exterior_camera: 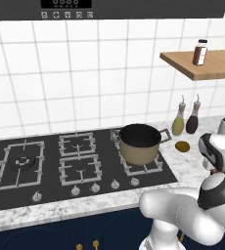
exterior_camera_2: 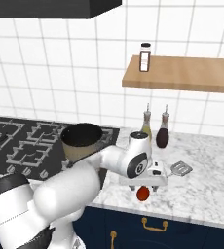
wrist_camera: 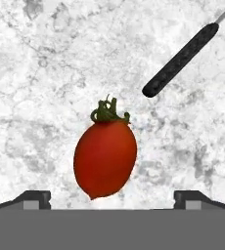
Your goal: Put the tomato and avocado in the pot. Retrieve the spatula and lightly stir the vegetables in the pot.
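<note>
While the gripper [wrist_camera: 112,197] hangs over the marble counter [wrist_camera: 46,73] with its jaws spread to full width and nothing between them, the tomato [wrist_camera: 105,158] lies on the stone directly below, green stem toward 12 o'clock in the hand view and both finger tips clear of it at either side. At 1 o'clock from the tomato in that view lies the black spatula handle [wrist_camera: 180,60], near the fruit but not touching it. In the right base view the tomato [exterior_camera_2: 143,193] sits close to the counter's front edge, partly under the hand, and the slotted spatula head [exterior_camera_2: 180,168] rests on the marble at 2 o'clock from it.

The pot [exterior_camera: 140,143] stands on the right-hand burner of the black hob [exterior_camera: 46,166], its dark interior showing nothing inside. The avocado [exterior_camera: 182,146] lies on the counter at 3 o'clock from the pot, just off the hob's edge. Two bottles [exterior_camera: 185,120] stand against the tiled wall at 12 o'clock from the avocado. A wooden shelf [exterior_camera: 207,66] above them carries a small jar [exterior_camera: 200,52]. The robot's own arm [exterior_camera_2: 109,163] crosses between pot and tomato in the right base view.
</note>
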Tool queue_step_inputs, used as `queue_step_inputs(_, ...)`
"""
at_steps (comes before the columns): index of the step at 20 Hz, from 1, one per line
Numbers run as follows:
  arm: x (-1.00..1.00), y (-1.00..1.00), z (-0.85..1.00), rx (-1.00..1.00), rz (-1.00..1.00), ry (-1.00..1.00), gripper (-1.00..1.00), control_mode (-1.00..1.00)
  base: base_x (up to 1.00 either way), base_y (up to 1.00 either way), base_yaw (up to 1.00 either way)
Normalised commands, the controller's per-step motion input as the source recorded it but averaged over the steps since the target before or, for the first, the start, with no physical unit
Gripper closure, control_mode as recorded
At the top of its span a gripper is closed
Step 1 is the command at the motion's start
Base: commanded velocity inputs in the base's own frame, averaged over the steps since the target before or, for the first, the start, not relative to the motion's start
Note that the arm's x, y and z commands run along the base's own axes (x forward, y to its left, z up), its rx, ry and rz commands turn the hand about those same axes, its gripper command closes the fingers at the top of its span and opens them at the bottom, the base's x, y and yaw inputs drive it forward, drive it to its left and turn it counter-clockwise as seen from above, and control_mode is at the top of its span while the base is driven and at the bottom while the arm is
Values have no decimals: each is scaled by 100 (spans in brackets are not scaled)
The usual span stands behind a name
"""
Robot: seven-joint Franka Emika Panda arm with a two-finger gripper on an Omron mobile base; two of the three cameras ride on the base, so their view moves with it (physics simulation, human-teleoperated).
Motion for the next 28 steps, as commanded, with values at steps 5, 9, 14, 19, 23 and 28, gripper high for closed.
queue_step_inputs(5, 19, 3, -56, 9, 0, 17, -100, -100, 0, 0, 0)
queue_step_inputs(9, 7, 0, -57, 3, 0, 13, -100, -100, 0, 0, 0)
queue_step_inputs(14, 4, 0, -12, 0, 0, 0, 100, -100, 0, 0, 0)
queue_step_inputs(19, 0, 75, 38, 8, 6, -6, 100, -100, 0, 0, 0)
queue_step_inputs(23, -9, 100, 71, 4, 0, -36, 100, -100, 0, 0, 0)
queue_step_inputs(28, -68, 100, 46, 0, 0, -36, 100, -100, 0, 0, 0)
